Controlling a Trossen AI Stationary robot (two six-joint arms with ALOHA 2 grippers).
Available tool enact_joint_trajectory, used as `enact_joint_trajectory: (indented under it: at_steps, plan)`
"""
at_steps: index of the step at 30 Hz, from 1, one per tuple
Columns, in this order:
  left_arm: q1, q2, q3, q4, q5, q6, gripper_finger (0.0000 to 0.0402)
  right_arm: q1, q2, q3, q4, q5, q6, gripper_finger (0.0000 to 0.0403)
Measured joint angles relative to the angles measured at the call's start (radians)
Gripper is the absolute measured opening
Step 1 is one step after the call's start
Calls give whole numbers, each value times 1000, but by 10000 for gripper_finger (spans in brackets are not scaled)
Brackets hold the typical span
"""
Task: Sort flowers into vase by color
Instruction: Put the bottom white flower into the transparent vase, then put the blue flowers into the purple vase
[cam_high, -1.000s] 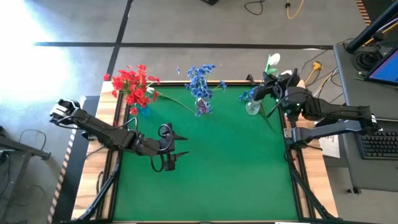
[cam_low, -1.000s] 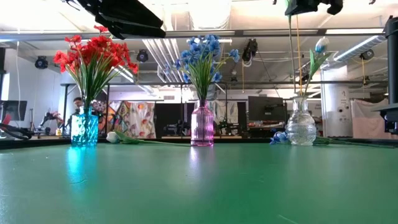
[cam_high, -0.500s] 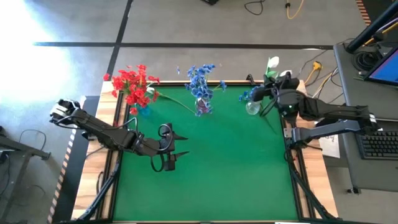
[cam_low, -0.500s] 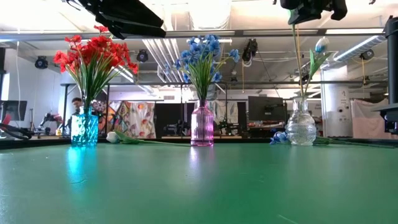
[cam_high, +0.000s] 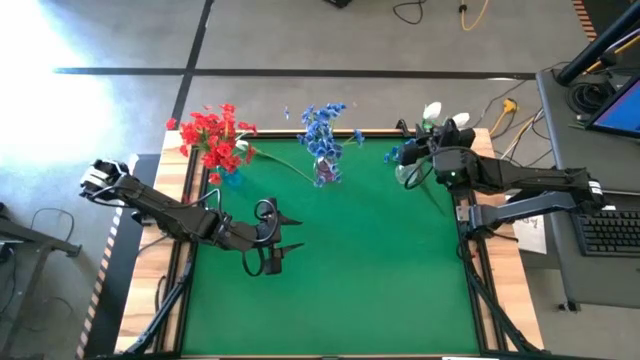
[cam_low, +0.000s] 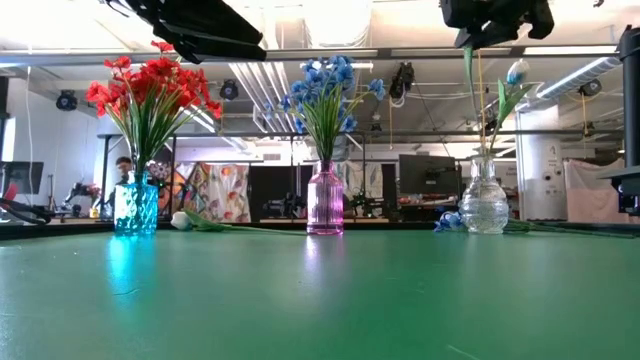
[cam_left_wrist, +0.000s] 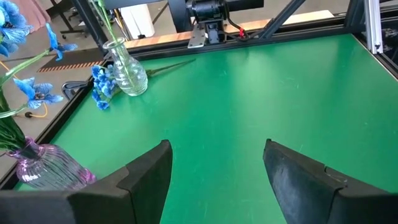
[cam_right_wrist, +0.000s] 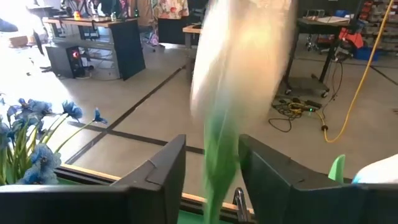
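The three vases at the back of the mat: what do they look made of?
All look like glass, though clear plastic is possible. The teal faceted vase and the pink ribbed vase are tinted yet let light through; the clear bulbous vase shows the room behind it and glints.

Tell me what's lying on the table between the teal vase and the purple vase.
In the low view, a white flower lies on the green table, between the teal vase and purple vase.
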Motion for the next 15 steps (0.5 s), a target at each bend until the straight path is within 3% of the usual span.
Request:
enact_joint_trajectory:
  at_steps: [10,15]
  plan:
    - [0,0,0,-1,0,0,237,2,-19,0,-92,-13,95,190]
    - [0,0,0,0,0,0,237,3,-27,0,-97,-109,94,202]
